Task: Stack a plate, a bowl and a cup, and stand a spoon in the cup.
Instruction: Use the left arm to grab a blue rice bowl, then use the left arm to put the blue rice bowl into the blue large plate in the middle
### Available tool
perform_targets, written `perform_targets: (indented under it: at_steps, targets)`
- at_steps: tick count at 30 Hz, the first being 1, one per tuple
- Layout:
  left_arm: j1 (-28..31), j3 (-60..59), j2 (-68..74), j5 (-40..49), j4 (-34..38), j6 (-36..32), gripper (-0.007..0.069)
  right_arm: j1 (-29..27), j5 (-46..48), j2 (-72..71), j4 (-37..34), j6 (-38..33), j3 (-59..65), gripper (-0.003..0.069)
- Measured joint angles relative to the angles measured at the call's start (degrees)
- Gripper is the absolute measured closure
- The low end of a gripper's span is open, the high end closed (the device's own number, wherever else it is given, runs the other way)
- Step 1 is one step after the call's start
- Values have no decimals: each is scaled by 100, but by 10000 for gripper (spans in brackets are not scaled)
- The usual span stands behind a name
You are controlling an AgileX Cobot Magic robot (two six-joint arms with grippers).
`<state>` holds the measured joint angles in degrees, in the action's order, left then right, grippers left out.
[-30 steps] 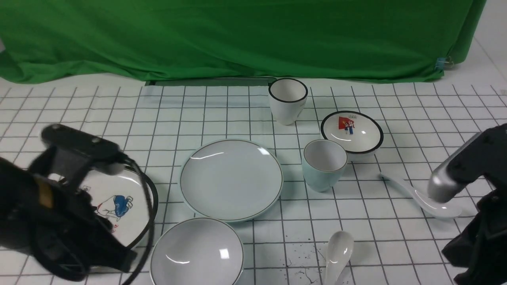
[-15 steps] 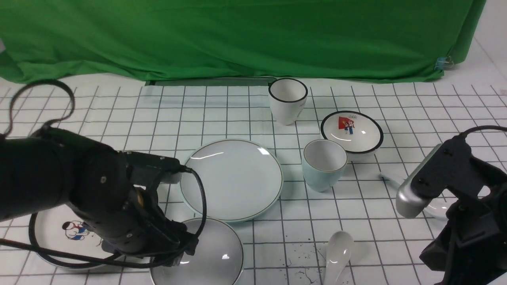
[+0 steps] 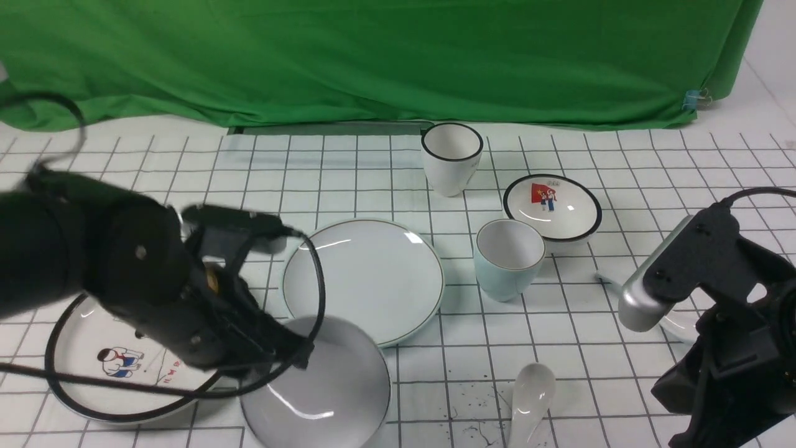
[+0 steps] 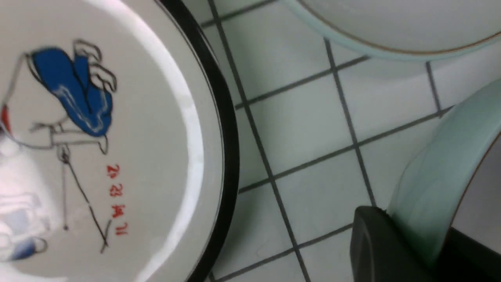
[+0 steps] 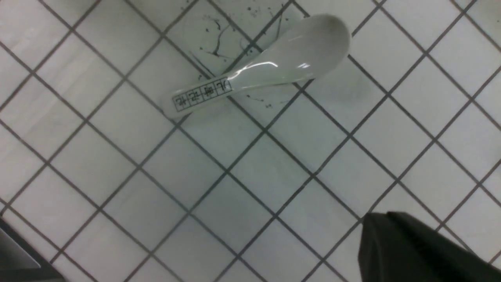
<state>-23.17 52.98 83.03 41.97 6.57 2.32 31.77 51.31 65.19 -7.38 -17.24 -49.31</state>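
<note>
My left gripper (image 3: 300, 356) is shut on the far-left rim of the pale grey-blue bowl (image 3: 329, 386), which is tipped and raised off the table in front of the plain pale blue-green plate (image 3: 364, 280). In the left wrist view the bowl's wall (image 4: 438, 164) sits pinched in the left gripper (image 4: 419, 235). The pale blue-green cup (image 3: 510, 258) stands right of the plate. The long-handled white spoon (image 3: 608, 279) lies further right, its scoop mostly hidden behind my right arm. My right gripper (image 5: 379, 217) is shut and empty above the grid cloth.
A black-rimmed plate with cartoon children (image 3: 81, 382) lies under my left arm. A white black-rimmed cup (image 3: 452, 155) and a small picture bowl (image 3: 552, 205) stand at the back. A short white spoon with printed characters (image 3: 528, 395) lies near the front edge.
My left arm swung in from the left, opened, then shut on the bowl's rim and tipped it up. My right arm shifted left, covering more of the long-handled spoon.
</note>
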Motion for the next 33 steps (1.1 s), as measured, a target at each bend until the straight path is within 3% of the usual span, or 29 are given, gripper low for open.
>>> perform_targets:
  at_steps: [10, 19, 27, 33]
  targets:
    - [780, 1887, 1276, 225, 1109, -1295, 631, 0, -76, 0, 0, 0, -84, 641]
    - [869, 2770, 2762, 237, 1264, -1401, 631, 0, -125, 0, 0, 64, -163, 638]
    - [880, 2850, 2922, 15, 1276, -1441, 626, 0, -210, 0, 0, 88, -163, 638]
    - [880, 2867, 2922, -2, 1099, -1441, 537, 0, -235, 27, 0, 243, -300, 627]
